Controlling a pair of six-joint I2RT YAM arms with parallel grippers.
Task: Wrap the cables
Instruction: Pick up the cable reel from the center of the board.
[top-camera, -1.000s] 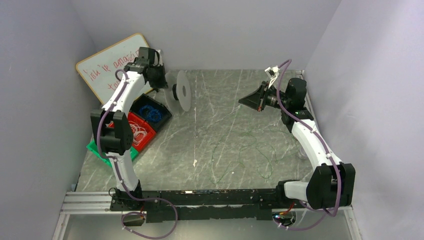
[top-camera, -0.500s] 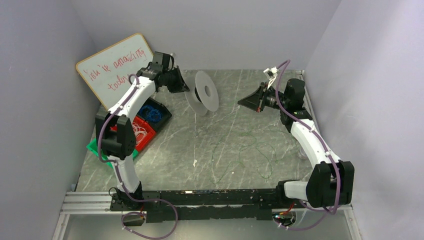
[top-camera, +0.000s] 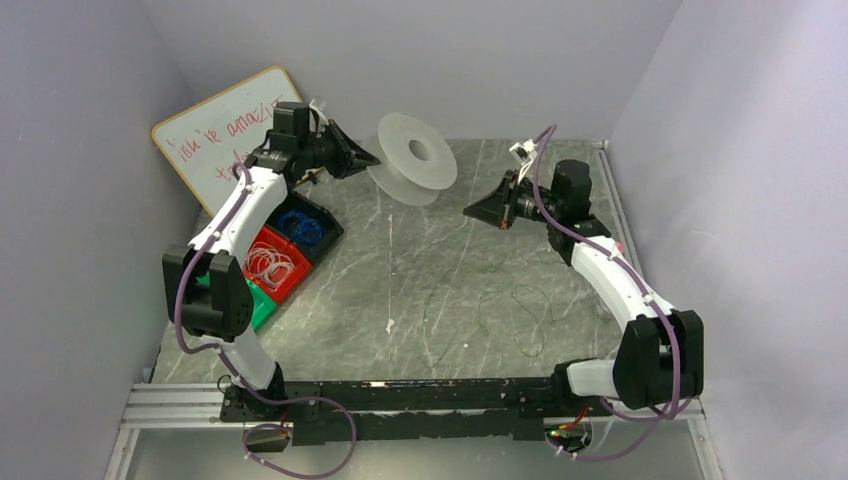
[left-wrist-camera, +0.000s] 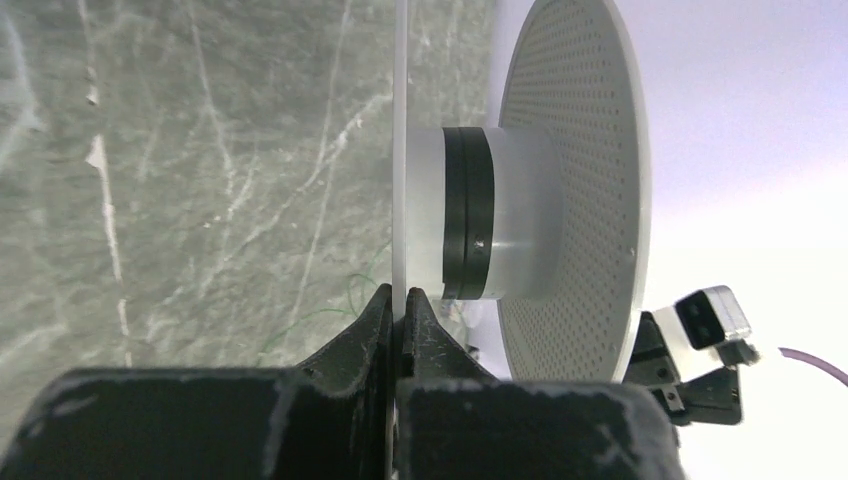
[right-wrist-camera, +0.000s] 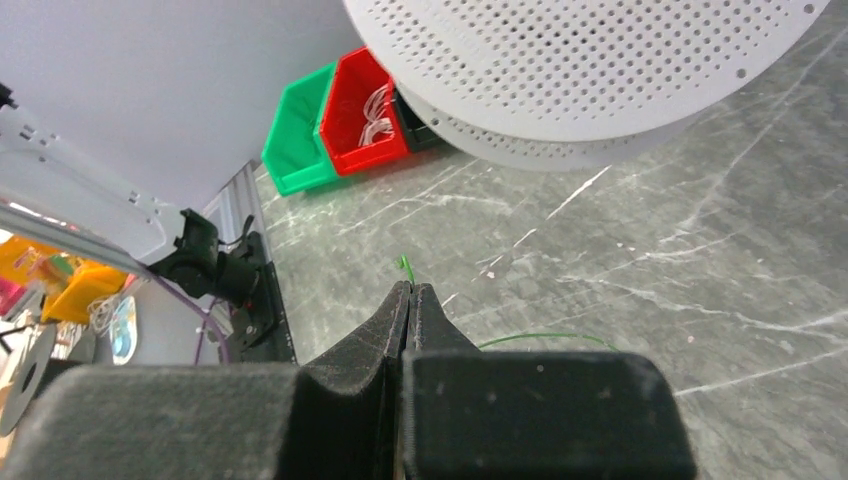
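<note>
A white perforated spool (top-camera: 413, 157) hangs above the table's back, held by one flange (left-wrist-camera: 400, 150) in my shut left gripper (top-camera: 372, 158) (left-wrist-camera: 400, 300). Its clear hub with a black band (left-wrist-camera: 480, 225) sits between the two flanges. The cable is thin green wire lying in loose loops (top-camera: 485, 300) on the right half of the table. My right gripper (top-camera: 470, 212) (right-wrist-camera: 411, 290) is shut on one end of it, and a short green tip (right-wrist-camera: 405, 265) pokes out past the fingertips. That gripper hovers just right of and below the spool (right-wrist-camera: 580, 60).
A whiteboard (top-camera: 225, 125) leans at the back left. Beside the left arm stand a black bin with blue coils (top-camera: 300, 225), a red bin with whitish coils (top-camera: 270, 262) and a green bin (top-camera: 255, 305). A small white scrap (top-camera: 389, 326) lies mid-table.
The left arm has swung the spool to the right and back, tilting it from edge-on to face-up. The right gripper has shifted slightly left towards it.
</note>
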